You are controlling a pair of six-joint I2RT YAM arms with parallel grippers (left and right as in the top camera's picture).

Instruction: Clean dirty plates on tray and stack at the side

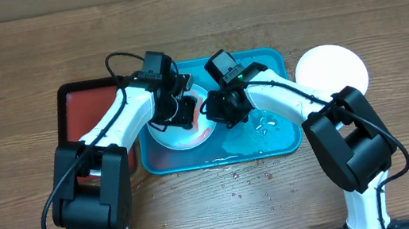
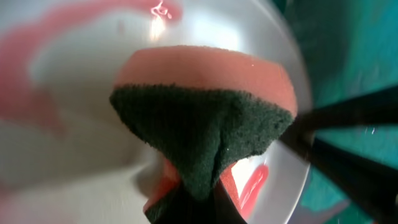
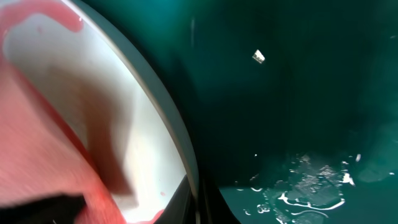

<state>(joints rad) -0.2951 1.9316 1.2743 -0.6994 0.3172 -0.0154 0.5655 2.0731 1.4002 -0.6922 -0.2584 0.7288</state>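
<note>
A pale plate (image 1: 188,137) with red smears lies in the left part of the turquoise tray (image 1: 277,58). My left gripper (image 1: 178,112) is over it, shut on a pink sponge with a dark green scouring side (image 2: 205,118); the sponge is pressed onto the plate (image 2: 81,162). A red smear (image 2: 252,186) shows near the rim. My right gripper (image 1: 211,112) is at the plate's right edge. In the right wrist view the gripper (image 3: 198,205) is shut on the plate's rim (image 3: 177,143), over the wet tray (image 3: 280,93).
A clean white plate (image 1: 331,71) lies on the table just right of the tray. A smaller red tray with a black rim (image 1: 83,107) sits left of it. Water pools (image 1: 266,126) in the tray's right half, and droplets dot the table in front.
</note>
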